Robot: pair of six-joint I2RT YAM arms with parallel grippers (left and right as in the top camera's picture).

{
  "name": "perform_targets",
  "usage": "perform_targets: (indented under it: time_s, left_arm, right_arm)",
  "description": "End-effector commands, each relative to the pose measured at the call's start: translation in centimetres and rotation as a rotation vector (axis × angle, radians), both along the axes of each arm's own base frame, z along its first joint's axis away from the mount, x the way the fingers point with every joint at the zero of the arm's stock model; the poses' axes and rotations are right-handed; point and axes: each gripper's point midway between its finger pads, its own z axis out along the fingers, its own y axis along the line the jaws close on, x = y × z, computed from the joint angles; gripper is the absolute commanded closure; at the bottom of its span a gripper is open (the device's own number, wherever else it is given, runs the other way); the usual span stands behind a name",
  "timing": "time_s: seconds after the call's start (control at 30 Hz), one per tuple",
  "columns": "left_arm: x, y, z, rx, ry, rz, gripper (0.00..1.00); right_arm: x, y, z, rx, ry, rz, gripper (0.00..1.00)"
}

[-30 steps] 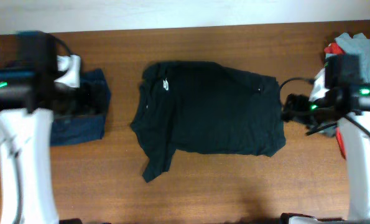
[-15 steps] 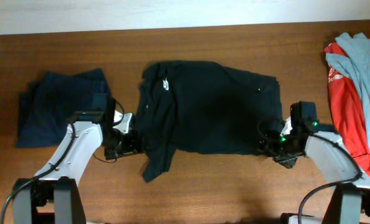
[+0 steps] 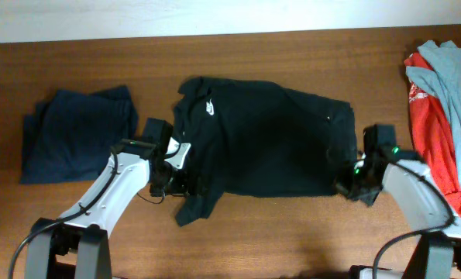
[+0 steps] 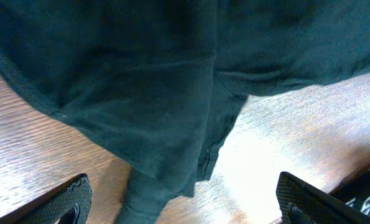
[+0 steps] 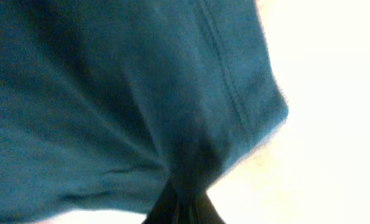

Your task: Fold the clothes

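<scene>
A black T-shirt (image 3: 261,143) lies spread flat in the middle of the wooden table (image 3: 292,232). My left gripper (image 3: 185,184) hovers at its lower left sleeve. In the left wrist view that gripper (image 4: 185,208) is open wide, with its fingers (image 4: 69,200) on either side of the sleeve end (image 4: 153,186). My right gripper (image 3: 346,184) sits at the shirt's lower right hem corner. In the right wrist view it (image 5: 185,208) is shut on a pinched fold of the shirt fabric (image 5: 141,106), which puckers toward the jaws.
A folded navy garment (image 3: 79,143) lies at the left of the table. A pile of red and grey clothes (image 3: 439,116) sits at the right edge. Bare wood runs along the front and back of the table.
Both arms have come down to the shirt. My right gripper has closed on the hem corner. My left gripper has shifted right, over the sleeve, and stays open.
</scene>
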Motion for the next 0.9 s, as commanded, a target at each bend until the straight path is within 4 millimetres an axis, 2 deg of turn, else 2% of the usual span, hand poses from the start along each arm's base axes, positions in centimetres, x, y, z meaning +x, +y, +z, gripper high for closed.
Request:
perform_targets:
  time_s: [0.0,0.07,0.1,0.27,0.37,0.47,0.57,0.73,0.8,0.87]
  left_arm:
    - [0.1,-0.3,0.4,0.002,-0.027,-0.008,0.05]
    - [0.1,-0.3,0.4,0.002,-0.027,-0.009,0.05]
    - [0.0,-0.4,0.4,0.001,-0.026,-0.011,0.05]
    - [-0.8,-1.1,0.2,0.007,-0.015,-0.048,0.05]
    - [-1.9,-1.9,-0.2,0.012,0.003,-0.085,0.05]
    - [-2.6,-2.6,-0.5,0.015,0.007,-0.12,0.05]
    - [-2.4,-3.1,-0.7,0.04,-0.022,-0.151,0.05]
    - [-1.3,-2.0,-2.5,0.149,-0.045,-0.135,0.09]
    - [-0.9,-2.1,-3.4,0.153,-0.042,-0.127,0.11]
    - [-0.6,-2.2,-4.3,0.156,-0.035,-0.123,0.21]
  right_arm:
    - [2.5,-3.0,5.2,-0.17,-0.077,0.055,0.96]
    - [2.7,-4.0,7.0,-0.229,-0.077,0.057,0.96]
    - [2.8,-4.0,7.2,-0.229,-0.083,0.061,0.96]
    - [2.8,-4.1,7.2,-0.235,-0.078,0.063,0.96]
    - [2.1,-6.1,7.3,-0.349,-0.039,0.045,0.96]
    - [2.0,-6.2,7.3,-0.359,-0.034,0.043,0.96]
    - [2.2,-5.6,7.3,-0.323,-0.046,0.045,0.96]
    - [2.3,-5.5,7.2,-0.317,-0.05,0.045,0.96]
    - [2.3,-5.5,7.2,-0.318,-0.05,0.045,0.96]
    - [2.3,-5.5,7.2,-0.317,-0.05,0.046,0.96]
